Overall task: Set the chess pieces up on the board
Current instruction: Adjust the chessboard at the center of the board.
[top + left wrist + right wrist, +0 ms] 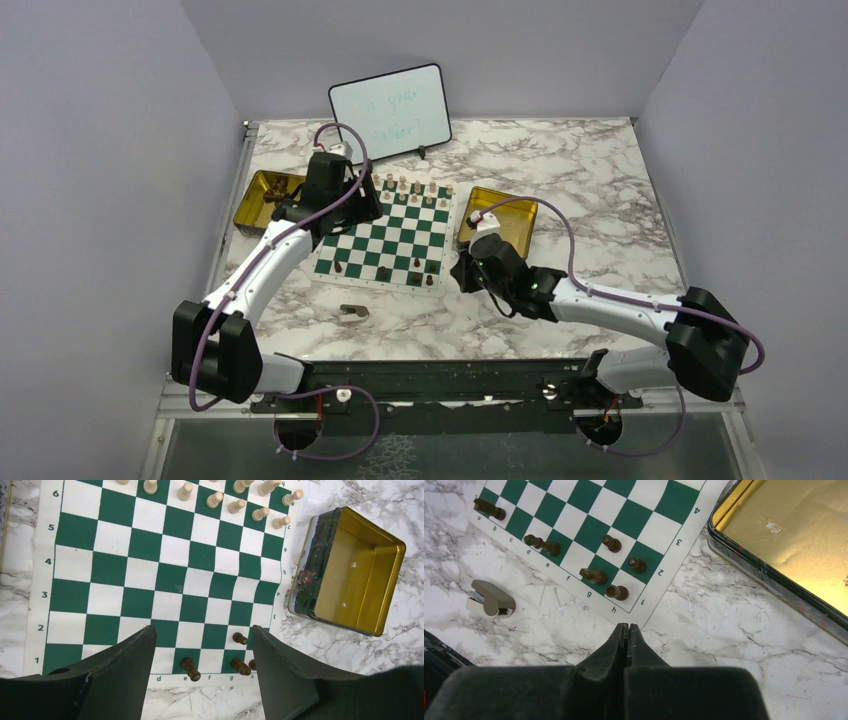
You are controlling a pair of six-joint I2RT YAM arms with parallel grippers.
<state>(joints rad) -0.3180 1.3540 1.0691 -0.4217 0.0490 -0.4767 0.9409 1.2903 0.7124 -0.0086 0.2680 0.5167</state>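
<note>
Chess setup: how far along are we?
Done: light pieces stand in two far rows of the board, and a few dark pieces are on the near rows. In hand: nothing; left gripper open, right gripper shut, empty. Left: most near-row squares bare.

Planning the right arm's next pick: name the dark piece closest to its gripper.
The dark piece on corner square h1, just ahead of the right gripper; the other dark ones sit farther off.
</note>
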